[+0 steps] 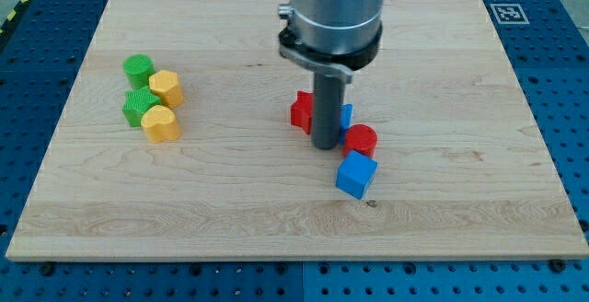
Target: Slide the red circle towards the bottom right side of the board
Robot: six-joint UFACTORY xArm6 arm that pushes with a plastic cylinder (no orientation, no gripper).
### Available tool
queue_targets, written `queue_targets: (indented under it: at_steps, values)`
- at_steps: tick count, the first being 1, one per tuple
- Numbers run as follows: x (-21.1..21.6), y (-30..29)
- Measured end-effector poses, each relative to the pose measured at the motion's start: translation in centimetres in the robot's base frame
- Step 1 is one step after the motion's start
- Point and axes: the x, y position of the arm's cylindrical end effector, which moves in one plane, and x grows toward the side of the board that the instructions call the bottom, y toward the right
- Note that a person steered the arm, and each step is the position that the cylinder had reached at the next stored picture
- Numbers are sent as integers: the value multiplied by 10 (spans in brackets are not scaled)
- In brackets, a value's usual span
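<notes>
The red circle (361, 140) lies on the wooden board (276, 210), right of centre. My tip (325, 146) stands just to its left, close to it or touching; I cannot tell which. A blue cube (356, 174) sits right below the red circle, touching it. A red block (301, 112) is partly hidden behind the rod on its left. A small part of another blue block (346, 115) shows behind the rod on its right.
At the view's left is a cluster: a green circle (138, 67), a yellow hexagon-like block (167, 88), a green block (141, 107) and a yellow heart-like block (161, 123). A black and white marker (507, 12) is at the board's top right corner.
</notes>
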Motion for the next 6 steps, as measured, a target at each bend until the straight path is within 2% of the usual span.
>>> queue_targets:
  at_steps: [2, 3, 5, 6]
  values:
    - [-16, 42]
    - [-16, 42]
    - [-11, -6]
    - [1, 9]
